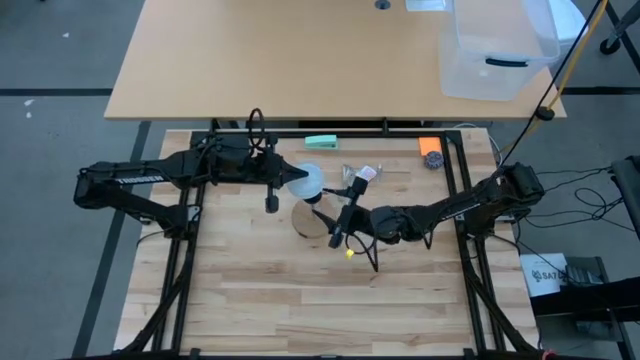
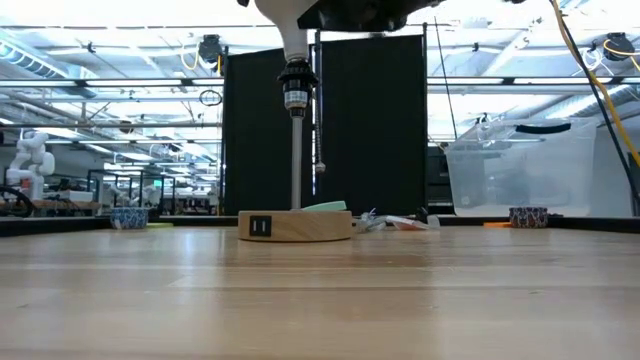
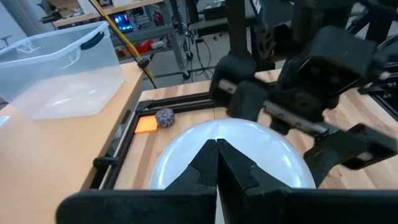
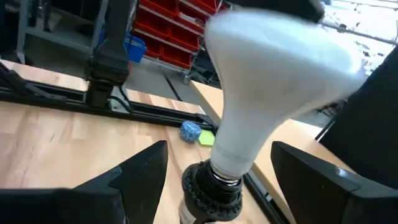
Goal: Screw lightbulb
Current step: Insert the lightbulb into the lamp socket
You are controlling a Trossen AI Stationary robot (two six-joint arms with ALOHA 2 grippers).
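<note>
The white lightbulb [image 1: 310, 182] stands upright with its pale neck [image 4: 233, 155] in the black socket [image 4: 208, 186]. The socket tops a thin post [image 2: 297, 150] on the round wooden base [image 2: 295, 225]. My left gripper [image 1: 292, 180] reaches in from the table's left at globe height, fingers shut [image 3: 216, 149] against the globe. My right gripper [image 1: 338, 225] comes from the right, lower down. It is open, with one finger on either side of the neck and socket [image 4: 219, 148], touching neither. My left gripper meets the bulb's round frosted globe [image 3: 261, 140] with its shut fingertips, roughly level, from the table's left side. The fingers themselves hide the exact spot of touch. The bulb stands upright on the socket.
A small clear plastic bag [image 1: 360, 175] lies just behind the base. A green block [image 1: 322, 142], an orange block [image 1: 430, 145] and a dark speckled ball [image 1: 433, 160] lie along the far edge. A clear bin [image 1: 495, 50] stands on the far table.
</note>
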